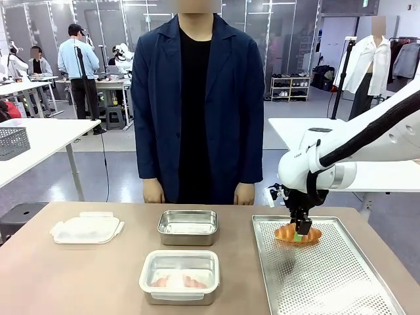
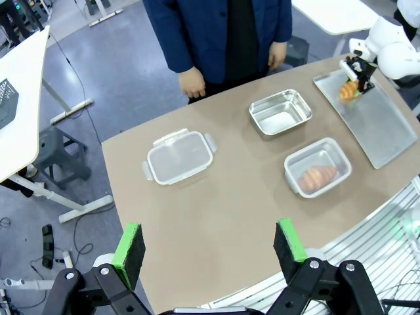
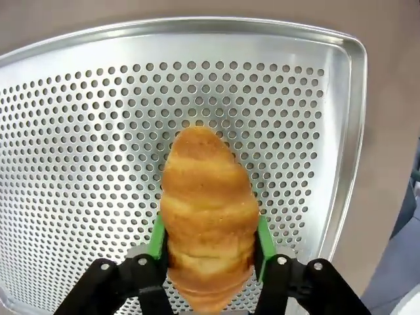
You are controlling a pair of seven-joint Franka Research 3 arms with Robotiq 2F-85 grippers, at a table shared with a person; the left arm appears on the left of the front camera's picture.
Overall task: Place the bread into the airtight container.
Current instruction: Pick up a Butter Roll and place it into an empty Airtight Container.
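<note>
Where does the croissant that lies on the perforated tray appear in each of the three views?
Front view: the croissant is at lower right, on the tray, at its far end, between the fingers of the right hand.
Left wrist view: small, near the upper right corner, on the tray end nearest the person.
Right wrist view: large, at bottom centre, between the green pads.
Shared landmark: the perforated metal tray under it.

Bright, even light — sharp focus.

Golden-brown bread (image 3: 209,216), silver tray (image 3: 79,131) perforated with round holes, tan table (image 1: 98,275).
</note>
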